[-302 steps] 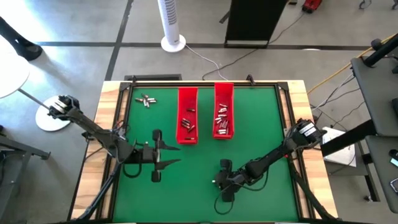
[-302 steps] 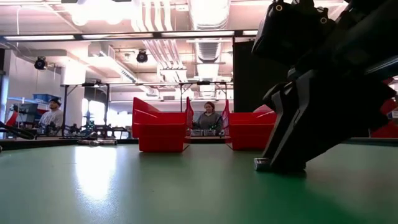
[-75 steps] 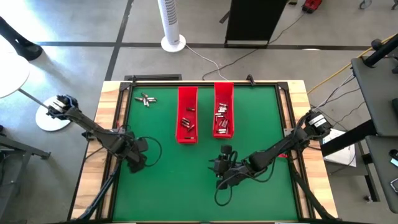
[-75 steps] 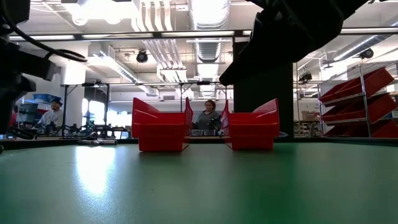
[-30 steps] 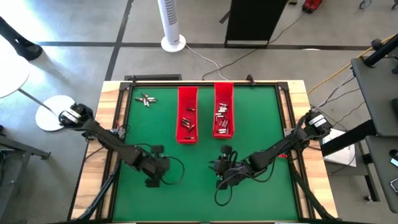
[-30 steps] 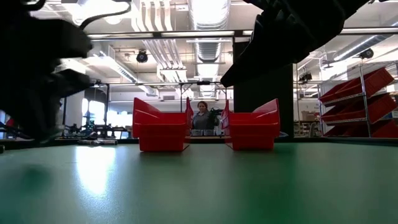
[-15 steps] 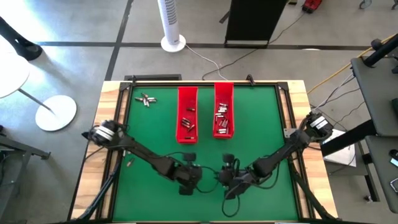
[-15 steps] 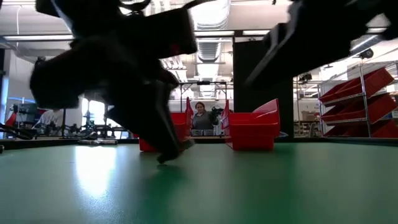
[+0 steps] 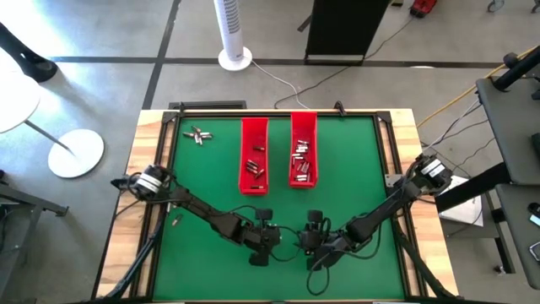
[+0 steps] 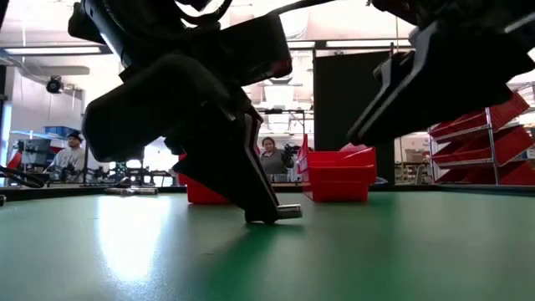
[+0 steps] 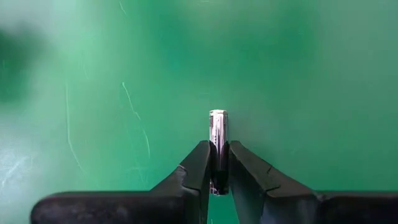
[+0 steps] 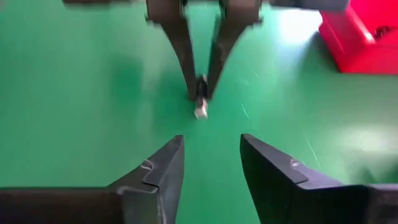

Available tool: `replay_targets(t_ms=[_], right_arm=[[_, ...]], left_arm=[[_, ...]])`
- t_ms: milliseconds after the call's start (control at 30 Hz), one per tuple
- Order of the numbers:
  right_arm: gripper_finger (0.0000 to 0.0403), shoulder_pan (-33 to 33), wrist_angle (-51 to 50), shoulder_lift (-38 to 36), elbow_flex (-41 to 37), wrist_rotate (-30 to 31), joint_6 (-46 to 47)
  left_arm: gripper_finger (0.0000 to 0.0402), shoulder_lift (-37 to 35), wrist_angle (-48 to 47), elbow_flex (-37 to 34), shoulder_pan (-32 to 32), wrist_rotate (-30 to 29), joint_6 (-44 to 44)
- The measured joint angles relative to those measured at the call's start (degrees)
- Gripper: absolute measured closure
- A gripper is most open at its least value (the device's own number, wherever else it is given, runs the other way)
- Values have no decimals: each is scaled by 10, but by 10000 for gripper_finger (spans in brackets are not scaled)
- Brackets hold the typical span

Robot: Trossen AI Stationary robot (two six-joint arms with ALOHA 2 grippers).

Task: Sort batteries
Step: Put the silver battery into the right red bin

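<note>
A small silvery battery (image 11: 217,130) sits between the fingers of my left gripper (image 11: 217,149), which is shut on it low over the green mat at the near middle of the table (image 9: 268,238). My right gripper (image 12: 211,146) stands open just to its right (image 9: 310,240), facing the battery (image 12: 201,106) with nothing between its fingers. Two long red trays (image 9: 254,167) (image 9: 303,160) with several batteries in them lie at the far middle. A few loose batteries (image 9: 198,135) lie on the mat at the far left. My left gripper pinches the battery between its two fingers by its long sides (image 11: 217,158), with the fingers lying along it. The battery's free end (image 11: 218,118) sticks out past the fingertips. The fingers slant down from the table's left. The battery lies level, close over the mat (image 10: 287,211); whether it rests on the mat I cannot tell.
Green mat lies free to the left and right of both grippers. The wooden table rim (image 9: 152,169) frames the mat. Beyond the far edge stand a white fan (image 9: 234,34) and a dark cabinet (image 9: 346,29); people sit in the room behind (image 10: 269,157).
My left gripper has swung from the table's left side toward the right and the near edge, and has come down to the mat at the near middle, with the battery in its fingers. My right gripper has risen a little.
</note>
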Motion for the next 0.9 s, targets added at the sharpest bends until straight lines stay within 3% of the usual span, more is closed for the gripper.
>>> replay_targets(t_ms=[333, 467, 667, 800, 900], right_arm=[[187, -24, 111, 63, -3, -1, -32], [175, -40, 157, 91, 0, -2, -32], [172, -63, 242, 132, 1, -3, -25], [179, -68, 248, 147, 8, -8, -25], [186, -68, 245, 161, 20, -27, -36]], left_arm=[[298, -24, -14, -4, -1, 1, 7], [257, -65, -73, -4, -2, -5, 28], [234, -174, -178, -32, -10, -114, 8], [237, -270, -95, -119, -21, -181, -8], [240, -344, 41, -205, -27, -221, -5]])
